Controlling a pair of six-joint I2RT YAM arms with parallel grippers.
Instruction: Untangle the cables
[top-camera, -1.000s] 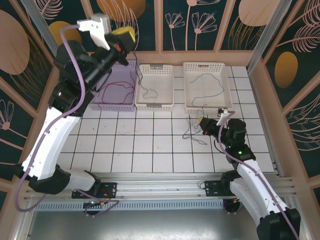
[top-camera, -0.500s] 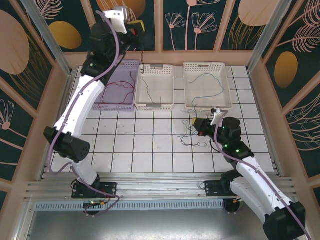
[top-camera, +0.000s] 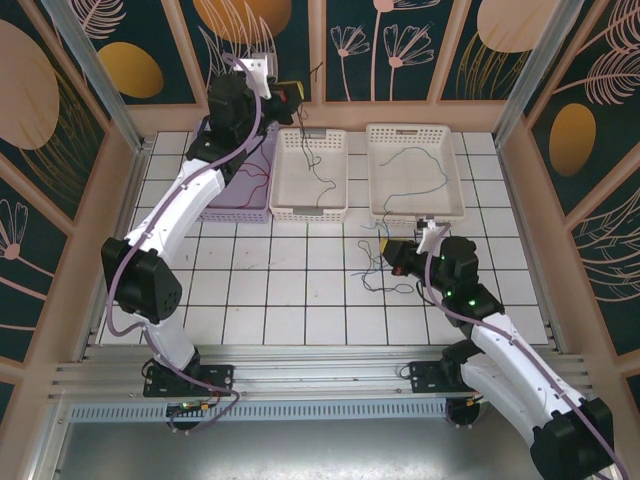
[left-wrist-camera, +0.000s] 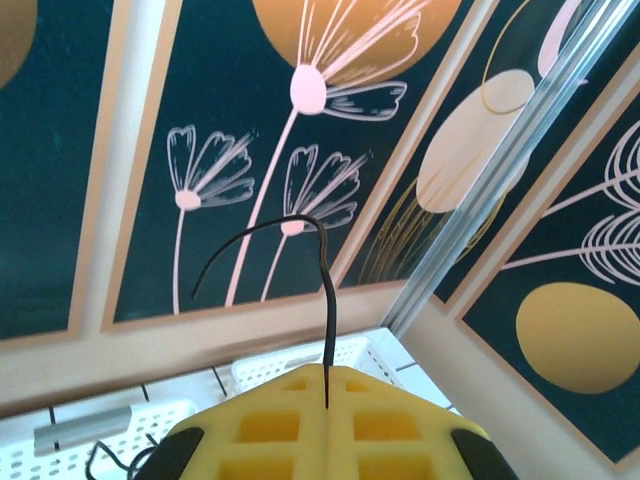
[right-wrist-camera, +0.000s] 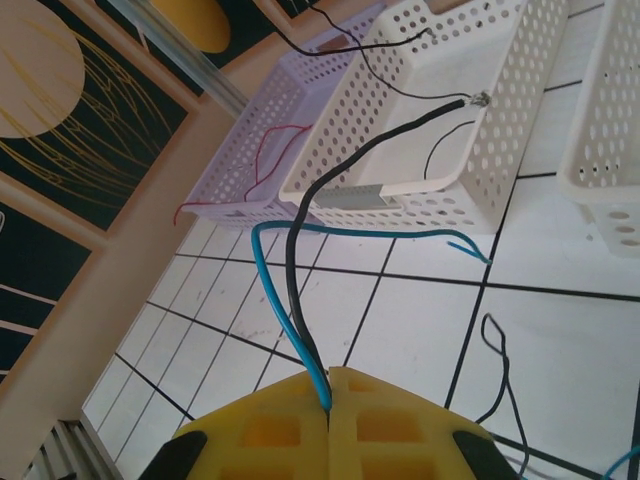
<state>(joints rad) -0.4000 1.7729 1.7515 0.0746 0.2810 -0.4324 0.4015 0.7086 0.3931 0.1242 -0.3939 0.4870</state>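
My left gripper (left-wrist-camera: 328, 385) was clamped on a black cable (left-wrist-camera: 328, 320) above the far edge of the table (top-camera: 250, 290), my right gripper (right-wrist-camera: 330, 378) on a blue cable (right-wrist-camera: 350, 233) and a second black cable (right-wrist-camera: 292, 250) near its middle; they looked springy and light, best pinched near crossings.

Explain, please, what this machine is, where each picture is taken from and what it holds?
These are two robot arms bolted at a tiled table's near edge. One picture looks down from above; the other two come from wrist cameras, showing yellow fingers. The left gripper, high near the back wall, is shut on a black cable. The right gripper, low over the tiles, is shut on a blue cable and a dark cable. Behind stand a lilac basket holding a red cable, a middle white basket and a right white basket.
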